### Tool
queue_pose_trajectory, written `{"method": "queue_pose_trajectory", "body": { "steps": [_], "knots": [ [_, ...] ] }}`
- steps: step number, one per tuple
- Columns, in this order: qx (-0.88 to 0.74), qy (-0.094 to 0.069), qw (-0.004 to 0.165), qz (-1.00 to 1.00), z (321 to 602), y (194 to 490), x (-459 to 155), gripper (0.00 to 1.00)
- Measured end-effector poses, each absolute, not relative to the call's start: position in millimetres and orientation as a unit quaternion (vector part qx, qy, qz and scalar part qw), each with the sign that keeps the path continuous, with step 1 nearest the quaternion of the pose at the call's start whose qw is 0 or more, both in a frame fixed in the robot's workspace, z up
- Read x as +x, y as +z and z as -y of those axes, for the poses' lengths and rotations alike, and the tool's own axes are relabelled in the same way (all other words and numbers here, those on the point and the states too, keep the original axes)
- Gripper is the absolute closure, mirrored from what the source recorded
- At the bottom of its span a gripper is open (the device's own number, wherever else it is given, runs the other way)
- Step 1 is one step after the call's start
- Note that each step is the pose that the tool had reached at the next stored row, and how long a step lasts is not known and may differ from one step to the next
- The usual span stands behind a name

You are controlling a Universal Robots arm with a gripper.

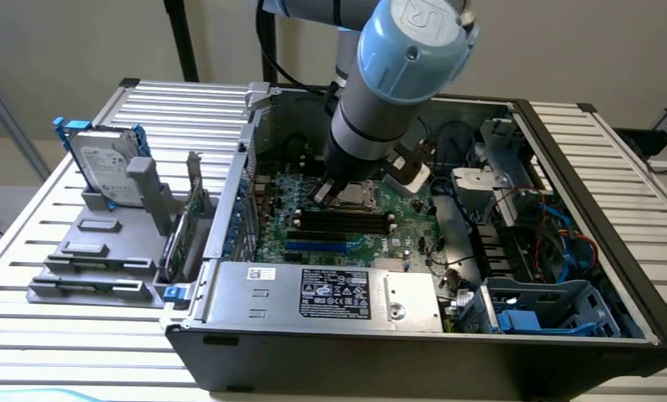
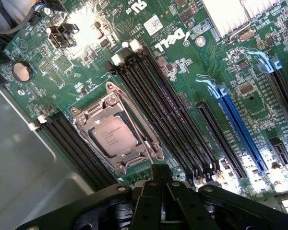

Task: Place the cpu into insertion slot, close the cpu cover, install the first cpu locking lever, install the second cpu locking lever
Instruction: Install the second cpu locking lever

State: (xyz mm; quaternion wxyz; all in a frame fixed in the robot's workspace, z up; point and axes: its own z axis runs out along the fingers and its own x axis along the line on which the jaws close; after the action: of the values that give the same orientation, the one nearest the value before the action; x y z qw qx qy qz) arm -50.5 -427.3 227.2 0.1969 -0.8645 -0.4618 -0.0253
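Arm (image 1: 395, 75) upright, tool (image 2: 158, 179) low

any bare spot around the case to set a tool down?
Bare slats of the ribbed table on the exterior view's right of the computer case, and a strip between the grey drive caddy and the case. Inside is crowded: the arm over the cpu, cables, blue drive cage.

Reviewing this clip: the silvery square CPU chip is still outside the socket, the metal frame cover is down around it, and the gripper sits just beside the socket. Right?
Not quite. The wrist view shows the pale silvery square CPU chip already seated in the socket, not outside it. The rest holds: the silvery metal frame cover lies down around it, and the black gripper sits just beside the socket.
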Motion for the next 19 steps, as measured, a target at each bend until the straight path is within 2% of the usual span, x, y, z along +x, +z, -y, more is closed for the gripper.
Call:
{"method": "queue_pose_trajectory", "body": {
  "steps": [19],
  "knots": [
    [-0.864, -0.044, 0.187, 0.466, 422, 209, -62, 0.89]
  ]
}}
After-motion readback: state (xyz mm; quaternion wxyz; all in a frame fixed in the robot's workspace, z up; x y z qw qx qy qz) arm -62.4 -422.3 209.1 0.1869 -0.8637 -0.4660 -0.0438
